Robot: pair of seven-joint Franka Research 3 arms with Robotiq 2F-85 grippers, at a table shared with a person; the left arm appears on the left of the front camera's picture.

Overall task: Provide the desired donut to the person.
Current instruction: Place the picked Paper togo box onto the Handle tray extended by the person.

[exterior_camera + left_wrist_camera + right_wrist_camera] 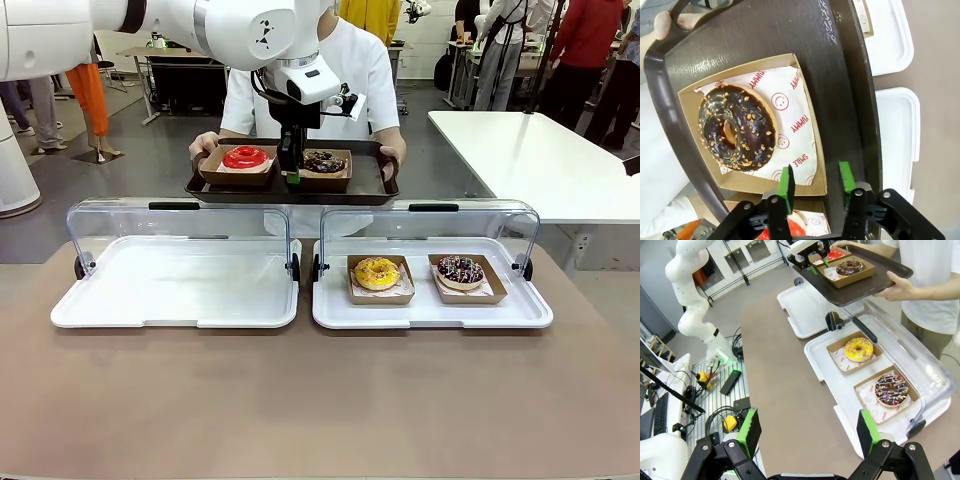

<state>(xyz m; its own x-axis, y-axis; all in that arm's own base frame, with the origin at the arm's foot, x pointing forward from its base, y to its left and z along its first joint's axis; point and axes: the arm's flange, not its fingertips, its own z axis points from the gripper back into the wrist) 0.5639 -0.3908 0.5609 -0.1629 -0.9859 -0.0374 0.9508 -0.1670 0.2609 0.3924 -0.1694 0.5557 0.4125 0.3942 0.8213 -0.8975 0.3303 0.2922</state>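
**Chocolate donut sits on the person's tray, left gripper spread beside it**

Chocolate donut, dark glaze with nut crumbs, lies in its cardboard box on printed paper, just ahead of the left gripper. That gripper has its green pads apart with a wall of the box between them, not gripped, and one pad stands at the box's near wall. The box rests on a dark tray that the person holds up by both ends on the far side of the table. To one side of the gripper on the same tray sits a red donut in its own box.

Down nearer the right gripper, whose fingers stand wide apart over the brown table, a white display tray with a raised clear lid holds a yellow donut and a sprinkled chocolate donut, each boxed. Beside it lies another white display tray, its lid up too.
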